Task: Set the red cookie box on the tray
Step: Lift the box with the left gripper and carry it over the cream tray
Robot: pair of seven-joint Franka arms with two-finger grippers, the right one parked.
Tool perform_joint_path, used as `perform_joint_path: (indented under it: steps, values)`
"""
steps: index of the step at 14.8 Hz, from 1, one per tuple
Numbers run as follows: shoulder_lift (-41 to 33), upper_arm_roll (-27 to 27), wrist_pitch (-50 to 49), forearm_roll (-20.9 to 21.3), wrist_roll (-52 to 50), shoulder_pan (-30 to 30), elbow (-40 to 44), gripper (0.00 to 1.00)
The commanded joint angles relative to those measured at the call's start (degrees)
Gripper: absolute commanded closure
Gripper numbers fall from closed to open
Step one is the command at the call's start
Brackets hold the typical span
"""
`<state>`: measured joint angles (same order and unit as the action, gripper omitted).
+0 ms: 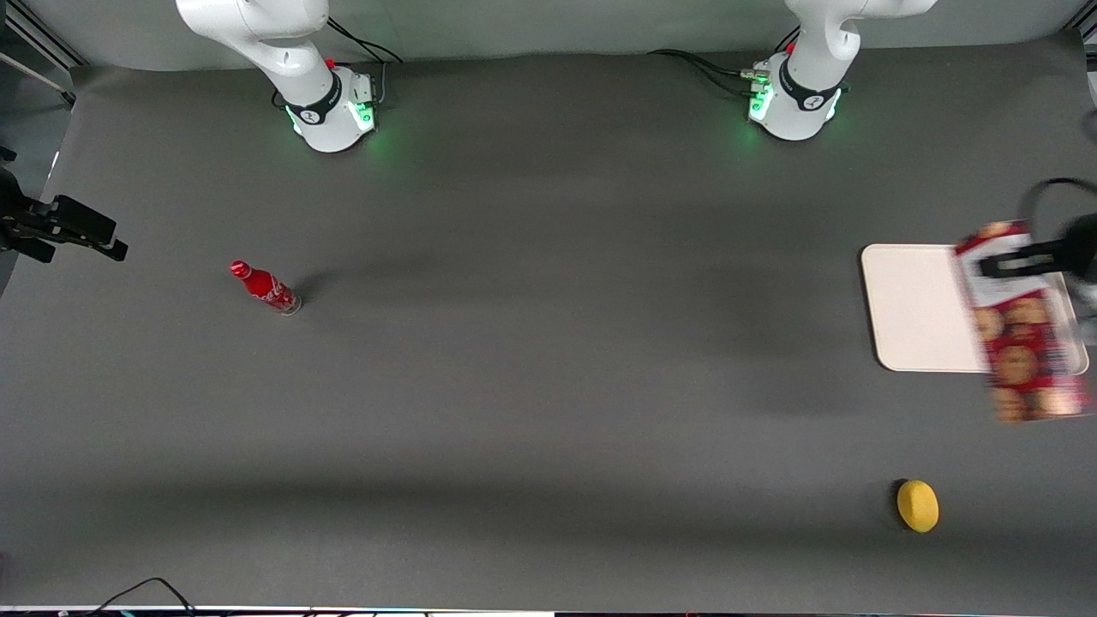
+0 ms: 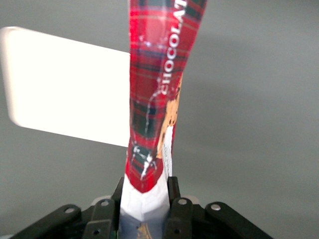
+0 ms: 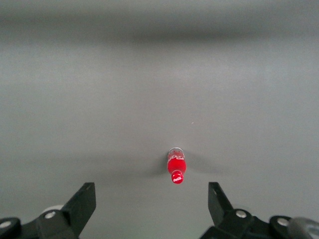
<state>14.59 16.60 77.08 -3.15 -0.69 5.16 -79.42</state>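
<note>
The red cookie box [image 1: 1020, 330] hangs in the air above the tray [image 1: 908, 308], held by its white end. Its cookie-printed end reaches past the tray's rim that is nearer the front camera. My left gripper [image 1: 998, 262] is shut on the white end of the box. In the left wrist view the box [image 2: 157, 94] stands edge-on between the two black fingers [image 2: 173, 191], with the cream-white tray [image 2: 65, 89] lying below and beside it.
A yellow lemon-like object [image 1: 917, 506] lies on the grey table nearer the front camera than the tray. A small red bottle [image 1: 264, 287] stands toward the parked arm's end of the table; it also shows in the right wrist view [image 3: 176, 167].
</note>
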Motion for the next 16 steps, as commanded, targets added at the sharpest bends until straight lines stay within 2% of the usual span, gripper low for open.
perform_joint_path:
  steps: [1,3,5,9,13,16]
  values:
    - [7.62,14.91,4.81,2.36,10.59,0.38,1.38,1.0]
    - [13.42,19.16,11.21,1.31,14.46,-1.8,-0.19,1.0]
    - [17.9,19.7,19.47,0.87,22.1,-4.01,-3.53,1.0]
    - [24.42,21.63,30.13,-4.31,32.21,-6.74,-8.28,1.0]
    - [24.96,22.86,37.6,-6.87,39.87,-8.85,-15.47,1.0]
    - [24.87,24.18,38.5,-8.71,43.73,-9.02,-18.04,1.0]
